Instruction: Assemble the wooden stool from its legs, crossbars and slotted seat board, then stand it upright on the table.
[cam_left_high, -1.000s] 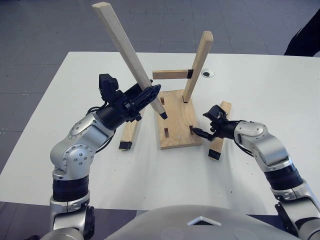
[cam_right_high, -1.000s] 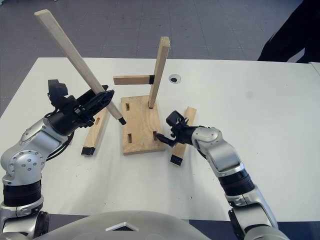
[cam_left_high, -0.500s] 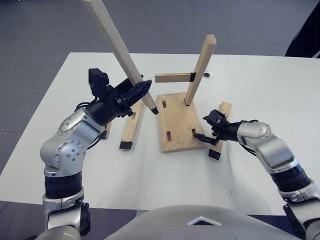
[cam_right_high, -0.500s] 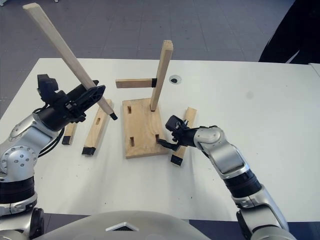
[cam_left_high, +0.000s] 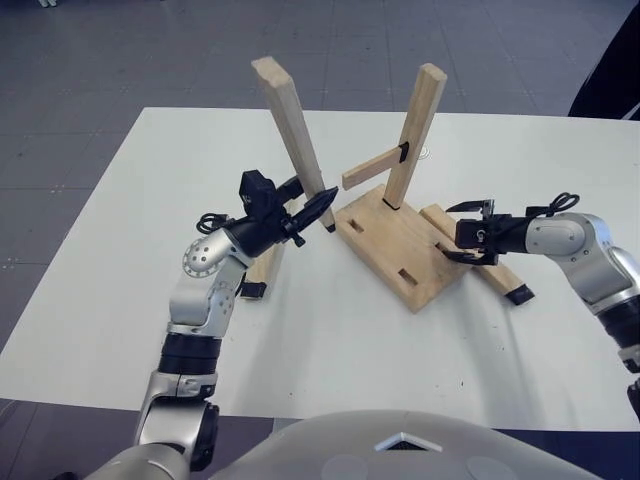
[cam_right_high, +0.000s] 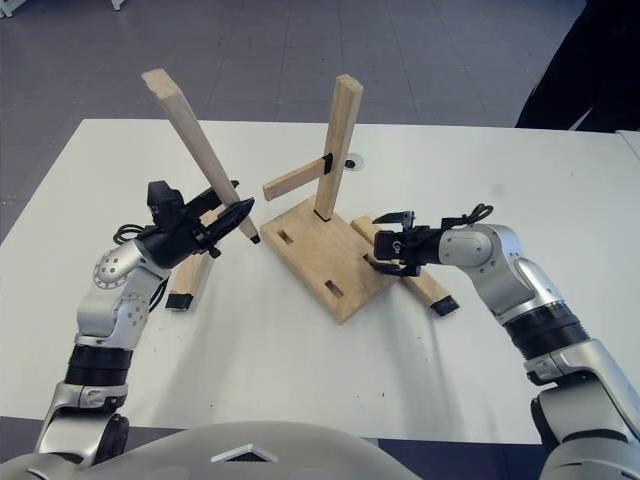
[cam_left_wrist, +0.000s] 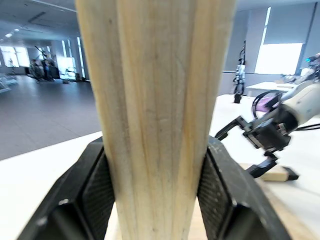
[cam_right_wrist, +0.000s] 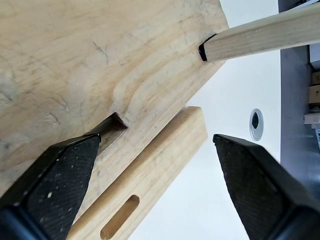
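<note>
The left end effector (cam_left_high: 303, 211) is closed on a wooden leg (cam_left_high: 293, 135), with both fingers pressed against the flat sides of the wood near its lower part. This leg stands tilted, its top leaning to the left and away, and its black-tipped lower end is just beside the left corner of the slotted seat board (cam_left_high: 395, 248); I cannot tell if it touches the board. Behind the left arm, a slotted piece (cam_right_high: 190, 278) lies flat on the white bench (cam_left_high: 330, 350). The seat board lies flat near the middle of the bench, turned at an angle, with open slots showing on its top. A second leg (cam_left_high: 415, 130) stands upright in the far slot of the board, and a short crossbar (cam_left_high: 366, 172) sticks out from it to the left. Just to the right of the board, another leg (cam_left_high: 482, 264) lies flat on the bench beside the board's edge. The right end effector (cam_left_high: 447, 233) is open at the right edge of the board, with one finger (cam_right_wrist: 52, 172) over the board near a slot and the other finger apart from it, above the bare bench past the lying leg.
</note>
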